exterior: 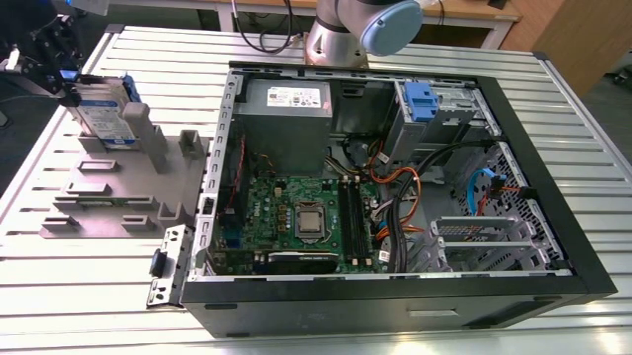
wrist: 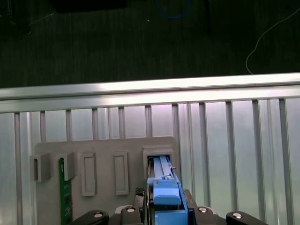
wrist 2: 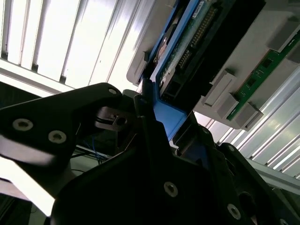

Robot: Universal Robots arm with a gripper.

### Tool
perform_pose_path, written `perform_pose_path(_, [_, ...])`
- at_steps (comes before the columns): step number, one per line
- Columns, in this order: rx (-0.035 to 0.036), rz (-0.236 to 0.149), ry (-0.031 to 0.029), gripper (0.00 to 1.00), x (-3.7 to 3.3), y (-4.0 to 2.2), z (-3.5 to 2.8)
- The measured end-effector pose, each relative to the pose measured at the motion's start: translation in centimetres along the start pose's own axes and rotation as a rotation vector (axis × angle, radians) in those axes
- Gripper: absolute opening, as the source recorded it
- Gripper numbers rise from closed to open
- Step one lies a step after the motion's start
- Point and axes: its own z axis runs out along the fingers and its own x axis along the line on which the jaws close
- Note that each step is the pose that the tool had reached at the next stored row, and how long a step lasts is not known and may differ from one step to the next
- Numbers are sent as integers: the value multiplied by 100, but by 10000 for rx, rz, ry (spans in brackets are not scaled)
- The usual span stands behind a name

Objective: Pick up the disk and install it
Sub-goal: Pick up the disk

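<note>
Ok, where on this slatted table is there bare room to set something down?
Free on the silver slatted metal table: the patch between the grey plastic fixture and the near edge, and the strip on the exterior view's right of the open black computer case. Crowded: the fixture's far corner, with the black gripper at the blue-bracketed silver-grey disk.

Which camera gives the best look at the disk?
The exterior view: the disk stands upright in the grey holder, its labelled face visible. Both wrist views catch its blue-framed edge, close up.
</note>
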Motion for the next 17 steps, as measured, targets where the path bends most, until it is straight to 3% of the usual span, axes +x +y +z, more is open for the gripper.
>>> perform_pose_path(3, [-1, 0, -21, 42, 0, -1, 0])
perform_pose_path(17, [-6, 0, -10, 42, -8, 1, -25])
